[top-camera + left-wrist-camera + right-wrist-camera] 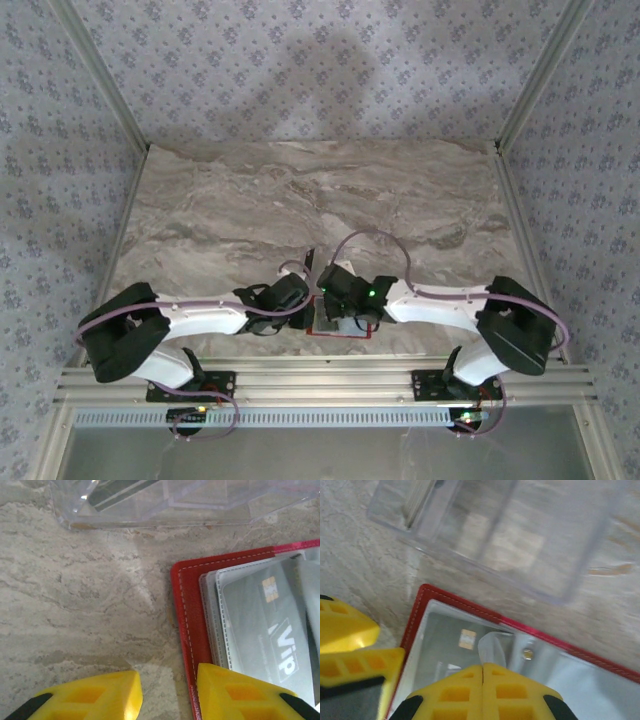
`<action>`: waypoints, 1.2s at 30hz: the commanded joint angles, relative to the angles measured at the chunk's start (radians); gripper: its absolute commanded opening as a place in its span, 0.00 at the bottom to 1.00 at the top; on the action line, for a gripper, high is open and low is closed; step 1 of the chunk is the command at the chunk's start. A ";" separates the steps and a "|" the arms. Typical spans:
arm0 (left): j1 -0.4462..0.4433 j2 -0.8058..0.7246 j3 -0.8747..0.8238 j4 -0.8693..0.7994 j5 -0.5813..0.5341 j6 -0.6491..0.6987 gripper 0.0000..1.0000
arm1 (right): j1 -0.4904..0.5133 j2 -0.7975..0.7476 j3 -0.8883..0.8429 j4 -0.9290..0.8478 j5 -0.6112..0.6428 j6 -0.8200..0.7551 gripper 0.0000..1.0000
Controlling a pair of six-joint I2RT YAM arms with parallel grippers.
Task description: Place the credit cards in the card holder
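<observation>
Red card holder (pixel 186 630) lies open, one grey card (pixel 265 630) already sleeved. Right hand (pixel 483 680) pinched shut just above it, left hand (pixel 167 695) open astride its edge. Rest likely in clear box (pixel 520 540) beyond.

Bare table (pixel 75 605) beside the card holder (pixel 187 610); clear box (pixel 175 505) close along its edge; left gripper (pixel 167 692), right gripper (pixel 483 680) crowded above.

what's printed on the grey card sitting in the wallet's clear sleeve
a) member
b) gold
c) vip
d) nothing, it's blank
c: the grey card in the clear sleeve of the open red wallet carries the white letters VIP below its chip, seen from the left wrist.
</observation>
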 commanded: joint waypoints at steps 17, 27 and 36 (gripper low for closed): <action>-0.017 -0.066 -0.159 0.148 0.062 -0.079 0.47 | -0.016 0.098 0.014 0.248 -0.241 0.039 0.32; 0.053 -0.341 -0.223 -0.017 0.049 -0.079 0.52 | -0.037 0.021 -0.027 0.312 -0.379 0.024 0.46; 0.185 -0.639 -0.225 -0.238 0.061 -0.045 0.59 | -0.024 -0.016 -0.024 0.166 -0.227 0.005 0.47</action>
